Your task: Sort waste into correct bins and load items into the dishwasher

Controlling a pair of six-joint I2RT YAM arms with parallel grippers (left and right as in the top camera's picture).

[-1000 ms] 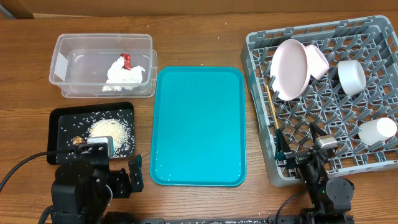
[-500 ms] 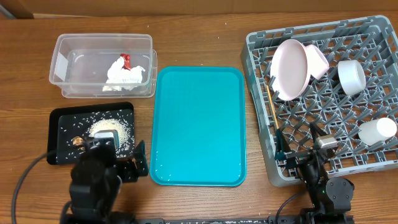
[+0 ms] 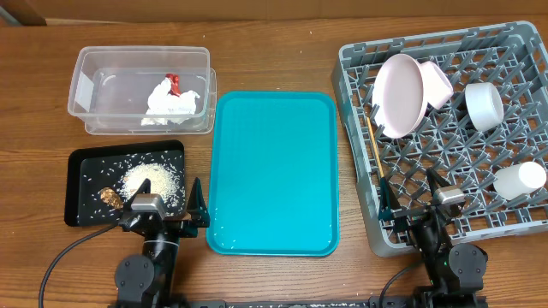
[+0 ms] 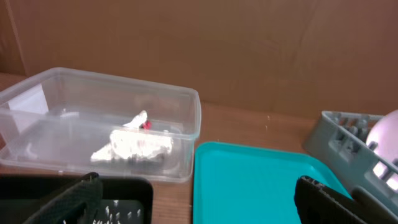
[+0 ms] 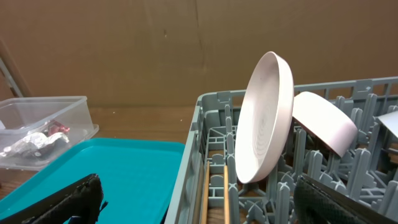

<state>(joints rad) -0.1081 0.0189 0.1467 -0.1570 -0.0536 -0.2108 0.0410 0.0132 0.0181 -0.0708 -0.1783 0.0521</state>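
Note:
The clear tub (image 3: 111, 81) at back left holds the crumpled napkin with a red scrap (image 3: 171, 101), which also shows in the left wrist view (image 4: 134, 144). The black tray (image 3: 84, 167) holds rice (image 3: 150, 181) and a brown lump (image 3: 109, 196). The grey rack (image 3: 353, 137) on the right holds an upright white plate (image 3: 398, 94), a bowl (image 3: 437, 84) leaning behind it, another bowl (image 3: 484, 105), a cup (image 3: 519, 180) and chopsticks (image 3: 374, 145). My left gripper (image 3: 163, 210) is open and empty at the front by the black tray. My right gripper (image 3: 409, 201) is open and empty at the rack's front edge.
A teal serving tray (image 3: 274, 171) lies between the black tray and the rack, with a few rice grains near its front edge. The right wrist view shows the plate (image 5: 264, 118) and the chopsticks (image 5: 205, 193) just ahead of its fingers.
My left arm has dropped down and moved toward the back, still well above the table by the black tray. The right arm and all objects have not moved.

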